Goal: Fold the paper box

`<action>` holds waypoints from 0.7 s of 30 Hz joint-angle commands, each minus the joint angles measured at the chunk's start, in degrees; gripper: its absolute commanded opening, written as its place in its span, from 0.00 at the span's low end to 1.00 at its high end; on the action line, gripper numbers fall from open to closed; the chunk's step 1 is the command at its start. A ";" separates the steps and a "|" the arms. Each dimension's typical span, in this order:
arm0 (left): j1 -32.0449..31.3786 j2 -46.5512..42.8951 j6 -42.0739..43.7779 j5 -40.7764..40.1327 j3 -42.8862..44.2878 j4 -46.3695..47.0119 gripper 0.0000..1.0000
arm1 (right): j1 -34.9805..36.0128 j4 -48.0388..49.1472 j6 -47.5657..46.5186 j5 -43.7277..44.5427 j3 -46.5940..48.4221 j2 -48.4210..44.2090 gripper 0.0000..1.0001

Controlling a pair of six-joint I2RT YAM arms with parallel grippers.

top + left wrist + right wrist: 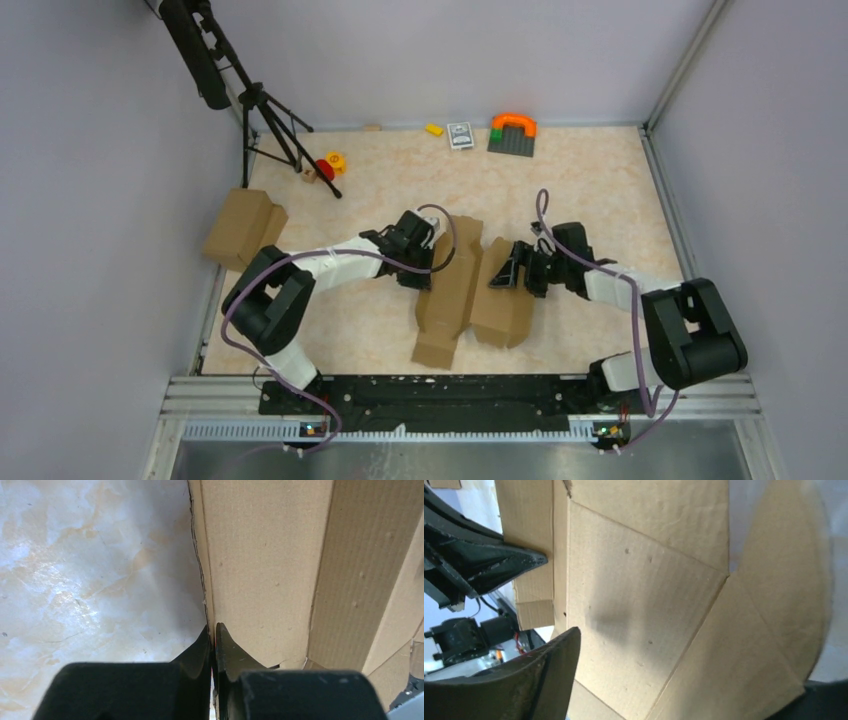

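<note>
The paper box (470,295) lies mid-table as a brown cardboard sheet, with its panels partly raised along the creases. My left gripper (432,262) reaches in from the left. In the left wrist view its jaws (213,632) are pinched shut on the thin edge of an upright panel of the paper box (260,565). My right gripper (510,272) sits at the sheet's right side. In the right wrist view it (691,657) is open, with creased panels of the paper box (639,595) filling the space between and beyond its fingers. One finger (534,675) overlaps the panel's lower left edge.
A bulkier brown carton (243,228) sits at the table's left edge. A black tripod (265,110) stands at the back left, with small red and yellow toys (328,165) by its foot. Along the back wall are a yellow block (434,129), a card pack (460,135) and a grey plate with an orange arch (512,133).
</note>
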 commanded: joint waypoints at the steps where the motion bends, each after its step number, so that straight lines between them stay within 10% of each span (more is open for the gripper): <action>1: -2.18 1.48 1.74 -5.41 3.85 -3.70 0.05 | 2.54 -7.31 -5.18 8.94 4.12 0.75 0.83; 21: -6.07 3.58 2.91 -7.70 7.73 -6.15 0.26 | 10.62 -13.02 -7.08 17.97 9.99 5.20 0.70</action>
